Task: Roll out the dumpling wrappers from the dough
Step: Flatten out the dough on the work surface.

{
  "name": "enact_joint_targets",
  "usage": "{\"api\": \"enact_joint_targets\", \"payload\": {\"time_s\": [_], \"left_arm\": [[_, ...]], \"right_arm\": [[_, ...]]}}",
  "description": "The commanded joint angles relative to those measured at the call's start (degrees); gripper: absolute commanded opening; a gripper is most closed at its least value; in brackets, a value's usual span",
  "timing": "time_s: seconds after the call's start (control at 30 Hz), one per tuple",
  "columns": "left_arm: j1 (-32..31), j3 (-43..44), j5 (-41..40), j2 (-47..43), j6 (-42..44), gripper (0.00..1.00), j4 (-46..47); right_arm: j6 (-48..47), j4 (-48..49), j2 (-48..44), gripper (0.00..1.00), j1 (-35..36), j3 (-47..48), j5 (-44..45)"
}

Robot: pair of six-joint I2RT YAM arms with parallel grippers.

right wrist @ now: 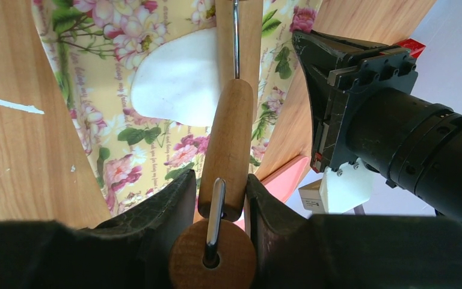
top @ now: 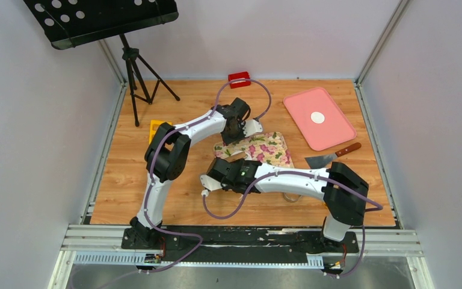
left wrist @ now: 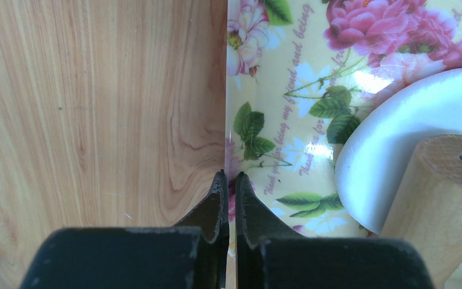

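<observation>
– Around the floral mat, what else sits on the table?

– To its right, a pink tray with one round white dumpling wrapper lying flat on it. Between tray and mat lies a scraper with a wooden handle. A small red object sits at the far edge, an orange-yellow piece shows beside the left arm's elbow, and a black music stand rises at the far left corner.

– Anything crowding the work?

– Both arms bend over the mat's left half, so from above the dough is hidden. The left gripper hangs over the mat's edge, where the print meets bare wood, its fingers pinching that edge between them. From the right wrist, the left arm's black body looms just beside the rolling pin.

– And the right gripper?

– Its fingers pinch the pin's wooden handle from both sides; a metal rod runs from the handle into the roller.

– Where is the dough?

– On the floral mat, under the roller, which lies across its right side.

– How does it look?

– Smooth, matte, plain white. It is flattened into a thin sheet with a rounded outline, not a clean circle; one side runs nearly straight. From the left wrist its curved rim shows against the flower print, with the roller's end in front of it.
</observation>
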Motion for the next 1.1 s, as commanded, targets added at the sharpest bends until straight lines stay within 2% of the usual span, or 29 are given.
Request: {"api": "enact_joint_targets", "payload": {"time_s": [0.0,1.07], "left_arm": [[-0.01,-0.88,-0.75,-0.49,0.25,0.0,2.47],[-0.03,-0.6,-0.75,-0.64,0.04,0.0,2.16]], "right_arm": [[3.29,-10.88,2.02,0.0,1.48,-3.48,-8.5],[6.04,-18.56,-2.35,0.0,5.56,-5.69,-8.9]]}}
